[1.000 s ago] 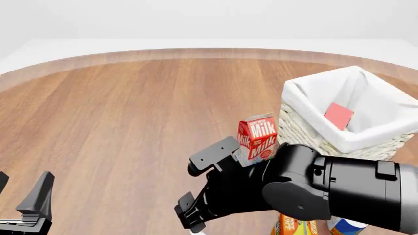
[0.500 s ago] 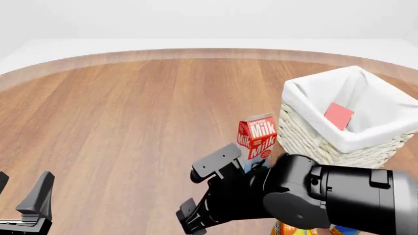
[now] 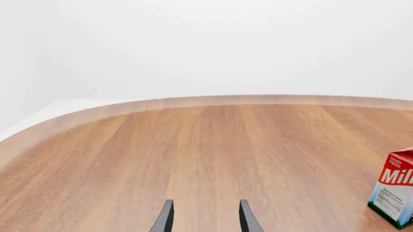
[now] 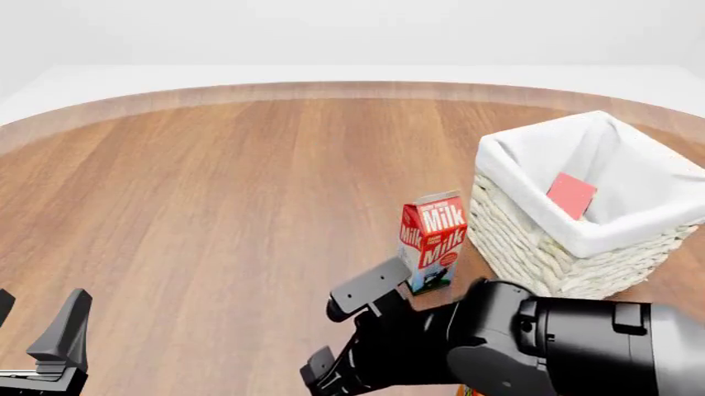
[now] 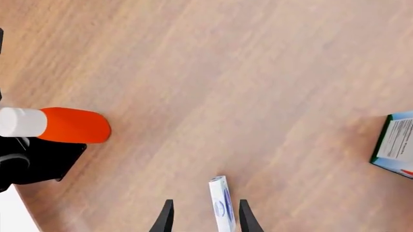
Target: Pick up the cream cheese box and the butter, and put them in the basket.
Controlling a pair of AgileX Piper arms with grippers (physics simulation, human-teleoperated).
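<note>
Wooden table, right end effector poised over a slim white box edge.

Both end effectors are open and hold nothing; the left end effector idles over bare wood. Between the right fingertips lies a thin white-and-blue object, probably the cream cheese box, seen edge-on near the table's front. The butter is visible inside the basket. The basket stands at the right, just beside the milk carton. Such a box should be light, stiff cardboard with smooth sides; gripping squarely across its narrow faces seems safest, as a corner pinch could let it twist.
</note>
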